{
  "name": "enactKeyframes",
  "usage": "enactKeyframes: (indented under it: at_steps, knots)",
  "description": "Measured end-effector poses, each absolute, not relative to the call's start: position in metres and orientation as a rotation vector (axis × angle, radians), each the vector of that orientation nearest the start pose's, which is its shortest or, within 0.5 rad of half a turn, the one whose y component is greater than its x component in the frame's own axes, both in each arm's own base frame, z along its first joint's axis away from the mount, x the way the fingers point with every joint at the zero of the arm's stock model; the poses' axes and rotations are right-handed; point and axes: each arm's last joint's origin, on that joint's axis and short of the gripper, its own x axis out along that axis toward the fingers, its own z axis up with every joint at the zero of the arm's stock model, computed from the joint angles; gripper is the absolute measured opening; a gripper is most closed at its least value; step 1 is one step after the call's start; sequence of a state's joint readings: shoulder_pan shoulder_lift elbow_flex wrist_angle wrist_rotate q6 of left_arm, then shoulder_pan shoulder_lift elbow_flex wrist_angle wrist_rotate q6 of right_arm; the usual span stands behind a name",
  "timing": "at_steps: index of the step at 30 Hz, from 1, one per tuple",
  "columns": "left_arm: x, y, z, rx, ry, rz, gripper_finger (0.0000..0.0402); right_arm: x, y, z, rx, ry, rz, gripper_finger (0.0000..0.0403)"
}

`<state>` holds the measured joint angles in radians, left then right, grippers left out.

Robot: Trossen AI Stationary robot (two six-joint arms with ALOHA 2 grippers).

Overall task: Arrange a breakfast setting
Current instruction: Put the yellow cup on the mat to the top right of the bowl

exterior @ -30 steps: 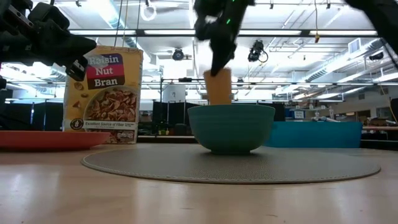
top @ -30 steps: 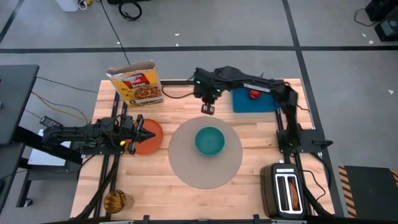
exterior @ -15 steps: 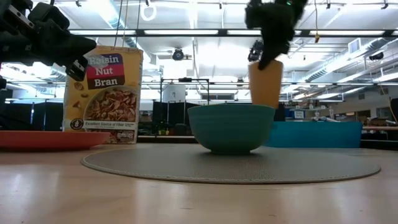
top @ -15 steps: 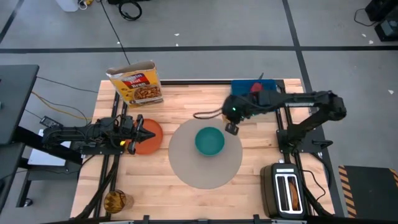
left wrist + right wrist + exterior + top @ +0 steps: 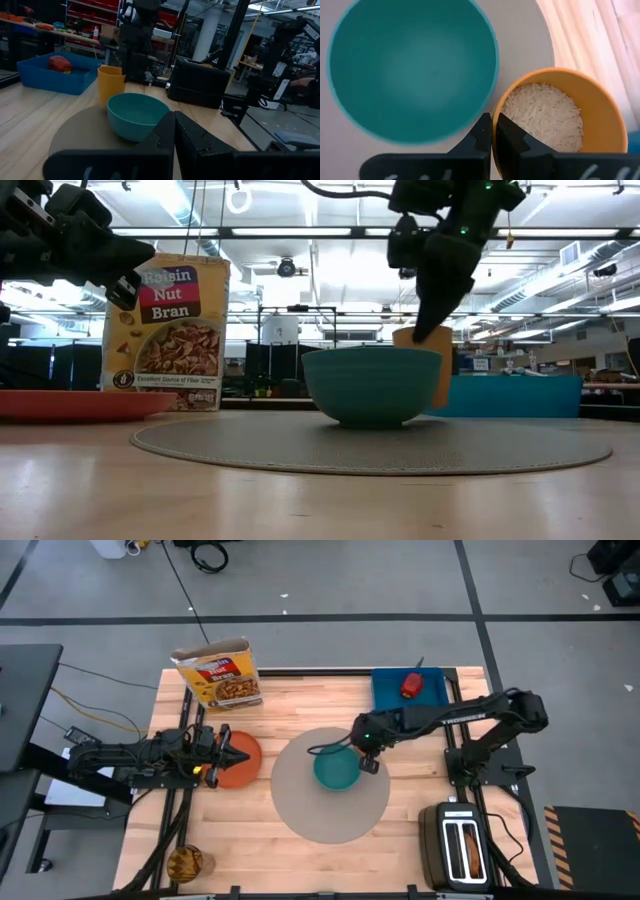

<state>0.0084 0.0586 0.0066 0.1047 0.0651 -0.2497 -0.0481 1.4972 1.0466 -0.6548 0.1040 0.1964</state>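
Wood-plank table (image 5: pixel 300 710) w/ round woven grey mat (image 5: pixel 330 812); right gripper (image 5: pixel 493 131) is clamping orange cup (image 5: pixel 560 112) rim, grainy white rice inside, beside smooth teal bowl (image 5: pixel 412 67). Left gripper (image 5: pixel 174 131) is sitting w/ jaws together, plate (image 5: pixel 240 762) partly hidden.

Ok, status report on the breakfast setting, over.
Right gripper shut on orange cup rim, beside teal bowl above grey mat. Left gripper shut over orange plate. Nothing blocking.

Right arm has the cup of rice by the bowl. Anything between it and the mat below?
Nothing visible. The right gripper, shut on the orange cup rim, holds it right beside the teal bowl, over bare grey mat. Only the bowl crowds it.
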Motion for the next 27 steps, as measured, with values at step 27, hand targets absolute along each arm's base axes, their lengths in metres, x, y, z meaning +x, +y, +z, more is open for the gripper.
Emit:
enactKeyframes:
  at_steps: [27]
  knots:
    - [0.101,-0.001,0.171,-0.248,-0.041,-0.063,0.0011,0.297,-0.03,0.219,0.153,1.076,-0.333,0.002]
